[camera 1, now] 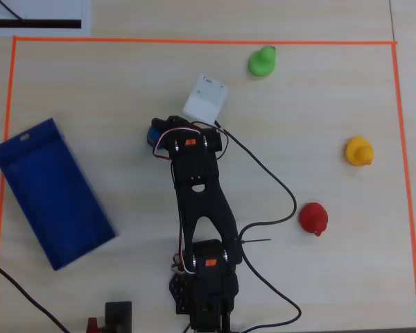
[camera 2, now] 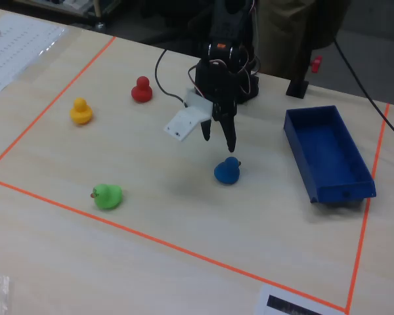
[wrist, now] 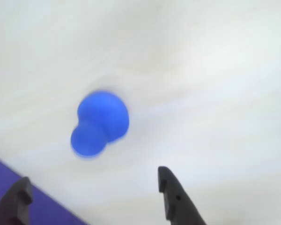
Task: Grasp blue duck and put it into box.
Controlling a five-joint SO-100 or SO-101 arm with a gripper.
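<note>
- The counter point(camera 2: 157, 216) lies well below your end effector, and a taped orange border point(camera 2: 151, 239) bounds the working area on three sides.
- The blue box point(camera 2: 328, 154) is the largest thing near you: in the fixed view it sits off to the right of the end effector, well apart from it, open side up and empty as far as you can see. In the wrist view a corner of it point(wrist: 47, 211) shows at the lower left, beside the left fingertip.
- Your end effector point(camera 2: 218, 139) hangs above the counter with its two fingers spread; the wrist view shows a clear gap between the tips point(wrist: 93, 194) and nothing held in it.
- The blue duck point(camera 2: 228, 171) is the thing your next move turns on. It rests on the counter just below the fingertips, not between them. In the wrist view the blue duck point(wrist: 99, 123) lies ahead of the gap and roughly centred on it, a little toward the left finger.
- Its long axis, body to head, runs on a slant in the wrist view, head end toward the lower left. I'd judge a straight descent with a slight push forward would bring the fingers either side of it.
- In the overhead view the arm hides most of the duck; only a blue sliver point(camera 1: 154, 132) shows at the end effector's left edge.
- The green duck point(camera 2: 108, 195), yellow duck point(camera 2: 81, 111) and red duck point(camera 2: 142, 90) all sit well away from the end effector and should not interfere.
</note>
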